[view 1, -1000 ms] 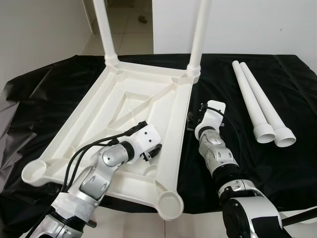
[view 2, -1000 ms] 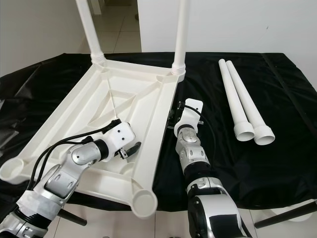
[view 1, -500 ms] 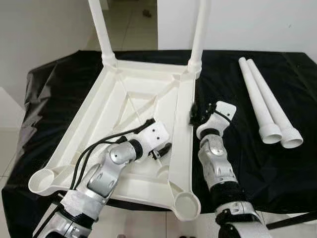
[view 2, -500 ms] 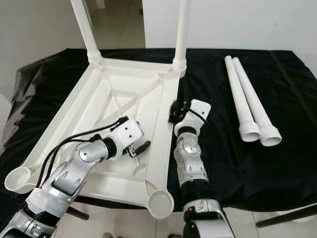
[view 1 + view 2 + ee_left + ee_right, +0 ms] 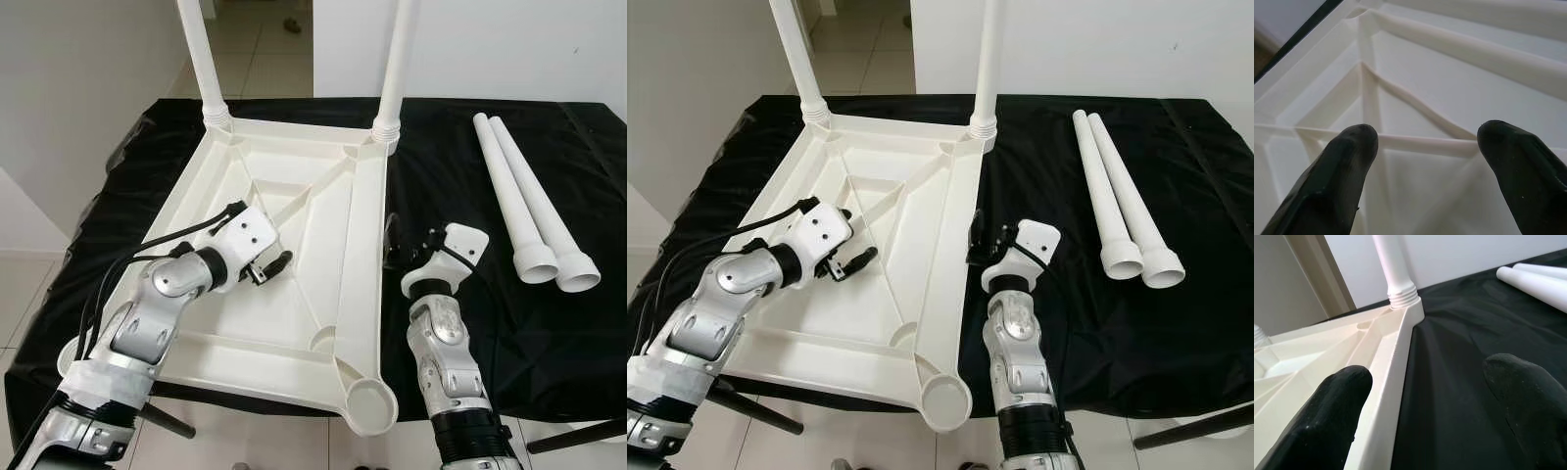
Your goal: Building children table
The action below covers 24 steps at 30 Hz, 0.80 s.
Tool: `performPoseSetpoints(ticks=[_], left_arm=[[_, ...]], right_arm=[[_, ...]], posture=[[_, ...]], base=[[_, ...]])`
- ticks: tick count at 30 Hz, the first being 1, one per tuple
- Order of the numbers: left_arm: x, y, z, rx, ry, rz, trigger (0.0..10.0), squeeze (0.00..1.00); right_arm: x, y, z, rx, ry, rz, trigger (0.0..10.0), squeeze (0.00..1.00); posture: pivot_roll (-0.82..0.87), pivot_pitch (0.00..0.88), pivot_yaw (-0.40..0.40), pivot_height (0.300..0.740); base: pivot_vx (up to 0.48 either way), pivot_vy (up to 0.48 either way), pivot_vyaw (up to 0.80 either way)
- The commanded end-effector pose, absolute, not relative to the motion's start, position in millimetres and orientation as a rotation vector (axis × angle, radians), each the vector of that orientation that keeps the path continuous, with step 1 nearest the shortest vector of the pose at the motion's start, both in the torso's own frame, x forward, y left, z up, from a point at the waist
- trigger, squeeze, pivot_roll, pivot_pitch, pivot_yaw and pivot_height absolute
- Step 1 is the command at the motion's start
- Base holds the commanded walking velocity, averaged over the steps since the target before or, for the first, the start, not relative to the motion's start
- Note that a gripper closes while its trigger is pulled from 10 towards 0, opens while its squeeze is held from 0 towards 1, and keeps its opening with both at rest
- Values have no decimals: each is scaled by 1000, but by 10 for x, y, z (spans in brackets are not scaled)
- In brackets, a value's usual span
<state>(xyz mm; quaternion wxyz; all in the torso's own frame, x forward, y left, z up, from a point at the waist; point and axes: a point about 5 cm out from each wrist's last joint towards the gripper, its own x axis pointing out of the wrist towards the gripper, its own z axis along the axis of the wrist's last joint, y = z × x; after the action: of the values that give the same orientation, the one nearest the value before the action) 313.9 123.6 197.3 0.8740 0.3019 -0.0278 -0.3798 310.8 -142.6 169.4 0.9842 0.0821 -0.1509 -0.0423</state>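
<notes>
I see a white plastic tabletop [image 5: 294, 245] lying upside down on a black-draped surface [image 5: 490, 196], two legs [image 5: 394, 69] already standing in its far corners. My left gripper [image 5: 277, 265] reaches in bent at the elbow, jaws wide apart and holding nothing, the tabletop's ribbed underside just beneath them. My right gripper [image 5: 392, 245] points forward, jaws wide and holding nothing, the tabletop's rim beside one finger [image 5: 1327, 416]. Two loose legs [image 5: 529, 206] lie well to its right. No writing is readable.
</notes>
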Motion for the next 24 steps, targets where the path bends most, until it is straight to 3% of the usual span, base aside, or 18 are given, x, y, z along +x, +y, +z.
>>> performPoseSetpoints(ticks=[1, 4, 8, 11, 24], left_arm=[[3104, 1292, 1947, 624, -33, -822, 10000, 0], [2889, 1383, 1890, 595, -1, -988, 10000, 0], [2812, 1400, 1876, 557, 17, -1045, 10000, 0], [2617, 1420, 1877, 441, 73, -1191, 10000, 0], [2412, 1338, 1722, 395, 152, -1324, 10000, 0]], right_arm=[[3082, -1438, 1655, 159, -284, -85, 10000, 0], [2996, -1544, 1586, 137, -262, -95, 10000, 0], [2971, -1576, 1568, 126, -255, -97, 10000, 0], [2923, -1669, 1550, 94, -245, -107, 10000, 0], [2891, -1772, 1564, 56, -236, -104, 10000, 0]], posture=[[16, 141, 73, 740], [15, 130, 77, 740], [13, 121, 80, 740], [8, 109, 85, 740], [0, 92, 83, 740]], base=[[0, 0, 0], [0, 0, 0], [0, 0, 0], [0, 0, 0], [0, 0, 0]])
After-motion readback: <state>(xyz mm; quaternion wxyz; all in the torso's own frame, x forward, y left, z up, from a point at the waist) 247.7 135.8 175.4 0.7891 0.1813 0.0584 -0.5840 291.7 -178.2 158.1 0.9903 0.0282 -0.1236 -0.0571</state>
